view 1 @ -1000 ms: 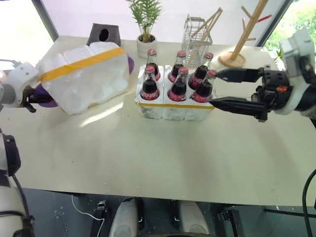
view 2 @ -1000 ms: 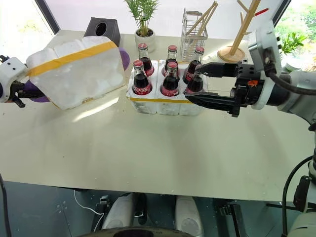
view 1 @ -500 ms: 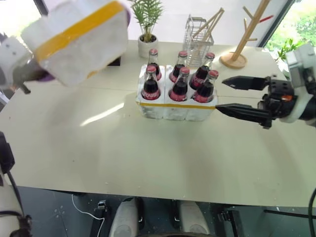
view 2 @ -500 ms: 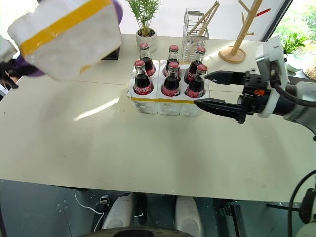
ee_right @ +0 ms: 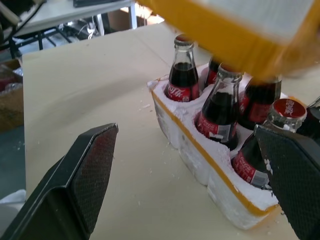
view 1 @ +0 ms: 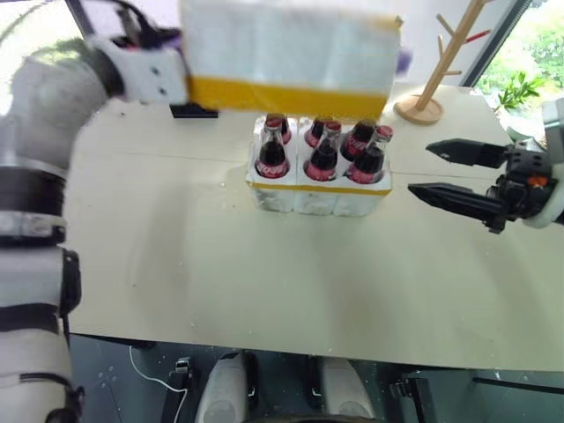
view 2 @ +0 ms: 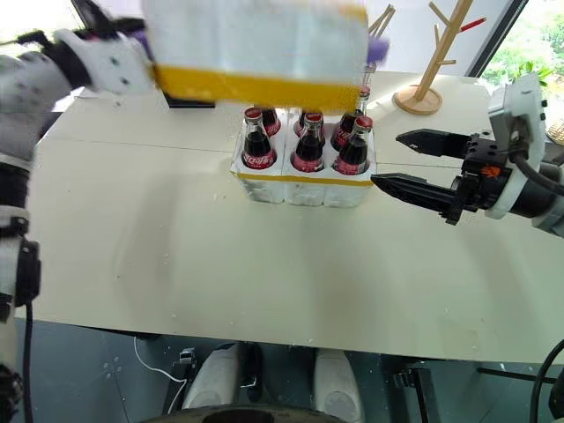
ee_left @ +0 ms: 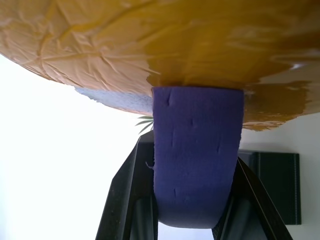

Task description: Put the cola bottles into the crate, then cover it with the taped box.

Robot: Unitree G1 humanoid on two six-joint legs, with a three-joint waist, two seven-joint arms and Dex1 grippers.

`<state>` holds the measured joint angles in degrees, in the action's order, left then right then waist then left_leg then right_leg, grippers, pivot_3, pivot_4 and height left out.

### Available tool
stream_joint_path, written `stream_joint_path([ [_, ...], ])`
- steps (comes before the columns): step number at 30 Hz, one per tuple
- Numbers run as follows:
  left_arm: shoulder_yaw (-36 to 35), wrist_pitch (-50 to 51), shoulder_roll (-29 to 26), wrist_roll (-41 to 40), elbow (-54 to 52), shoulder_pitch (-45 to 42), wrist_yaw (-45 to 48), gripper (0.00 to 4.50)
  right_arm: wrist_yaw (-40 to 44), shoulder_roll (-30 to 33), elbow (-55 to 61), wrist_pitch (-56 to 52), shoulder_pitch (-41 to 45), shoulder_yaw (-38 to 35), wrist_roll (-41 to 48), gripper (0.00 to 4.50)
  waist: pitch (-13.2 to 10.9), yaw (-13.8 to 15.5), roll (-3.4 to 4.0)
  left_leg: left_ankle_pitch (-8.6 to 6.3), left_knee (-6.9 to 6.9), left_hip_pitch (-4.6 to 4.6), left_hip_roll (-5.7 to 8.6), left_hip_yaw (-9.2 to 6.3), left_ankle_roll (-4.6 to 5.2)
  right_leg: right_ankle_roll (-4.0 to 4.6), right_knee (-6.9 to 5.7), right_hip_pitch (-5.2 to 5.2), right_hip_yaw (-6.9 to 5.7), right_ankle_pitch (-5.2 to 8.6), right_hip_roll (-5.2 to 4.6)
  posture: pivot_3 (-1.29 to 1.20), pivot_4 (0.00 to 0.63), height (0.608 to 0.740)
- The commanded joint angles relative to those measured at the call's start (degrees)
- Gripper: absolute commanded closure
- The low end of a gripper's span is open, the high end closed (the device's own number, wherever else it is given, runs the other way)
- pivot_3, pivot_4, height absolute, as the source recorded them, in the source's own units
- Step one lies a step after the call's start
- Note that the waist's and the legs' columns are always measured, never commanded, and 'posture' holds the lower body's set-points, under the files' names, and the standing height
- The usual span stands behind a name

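White foam taped box (view 1: pixel 286 48) hangs over the cola bottles (view 1: pixel 322 150) in the left pincer's (ee_left: pixel 195 220) clamp — square it, lower straight — right pincer (view 1: pixel 441 172) wide.

Bright window backlight glares white, and the raised taped box (view 1: pixel 286 53) smears with motion blur

Wooden branch stand (view 1: pixel 438 70), beige table (view 1: pixel 264 282)

The taped box (view 1: pixel 286 48) is rough white foam banded with wrinkled, glossy yellow tape. The crate (view 1: pixel 317 189) is crumbly white foam; the cola bottles (ee_right: pixel 220 107) are shiny glass with paper labels. The counter (view 1: pixel 264 273) looks matt and smooth.
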<state>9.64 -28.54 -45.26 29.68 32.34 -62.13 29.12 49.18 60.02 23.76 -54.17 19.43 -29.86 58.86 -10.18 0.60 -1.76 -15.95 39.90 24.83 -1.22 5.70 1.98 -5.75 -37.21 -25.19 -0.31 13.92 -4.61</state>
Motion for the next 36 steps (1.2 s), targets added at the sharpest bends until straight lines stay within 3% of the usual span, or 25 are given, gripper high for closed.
stream_joint_path([
  [1,-1.01,2.73,1.01,0.24,-4.75,0.45,-3.17,3.43,-0.84,0.11,1.69,0.91,-0.37,-2.7,1.06,0.0,0.0,0.01,0.0,0.0,0.02,0.0,-0.02,0.0,0.01,0.0,-0.01,0.0,0.0,0.0,0.01,0.0,0.15,0.74],
  [11,-2.11,14.87,6.17,0.73,-8.65,-1.11,-6.89,3.43,-3.48,-0.46,2.76,1.1,-1.78,-3.34,2.26,0.0,0.0,0.24,0.0,-0.02,0.15,0.01,0.03,-0.06,0.04,-0.13,0.11,0.2,-0.01,-0.07,-0.03,0.0,0.15,0.74],
  [21,-0.85,9.38,6.08,-2.19,-9.73,-1.81,-6.08,3.43,-4.38,-0.89,2.67,1.92,-3.33,-3.73,1.85,0.0,0.0,0.17,0.0,-0.03,0.15,-0.01,0.0,-0.07,0.05,-0.15,0.11,0.19,-0.01,-0.08,-0.01,0.0,0.15,0.74],
  [27,3.89,8.73,5.38,3.35,-13.7,2.85,-4.78,3.43,-4.76,-0.99,2.96,2.11,-3.94,-4.18,2.5,0.0,0.02,0.11,0.03,-0.03,0.15,-0.06,0.03,-0.06,0.05,-0.15,0.12,0.24,0.0,-0.08,-0.03,0.0,0.15,0.74],
  [33,11.45,6.34,4.28,17.44,-16.85,6.96,-9.69,3.43,-5.13,-0.94,3.48,2.02,-4.43,-4.63,3.86,0.0,0.02,0.13,0.03,-0.05,0.15,-0.09,0.02,-0.06,0.08,-0.15,0.13,0.28,0.0,-0.08,-0.01,0.0,0.15,0.74],
  [36,12.67,5.86,4.12,19.76,-16.72,7.85,-10.54,3.43,-5.84,-1.08,3.49,2.19,-4.09,-4.34,4.29,0.0,0.02,0.22,0.03,-0.06,0.15,-0.13,0.02,-0.07,0.11,-0.15,0.13,0.33,0.0,-0.08,-0.02,0.0,0.15,0.74],
])
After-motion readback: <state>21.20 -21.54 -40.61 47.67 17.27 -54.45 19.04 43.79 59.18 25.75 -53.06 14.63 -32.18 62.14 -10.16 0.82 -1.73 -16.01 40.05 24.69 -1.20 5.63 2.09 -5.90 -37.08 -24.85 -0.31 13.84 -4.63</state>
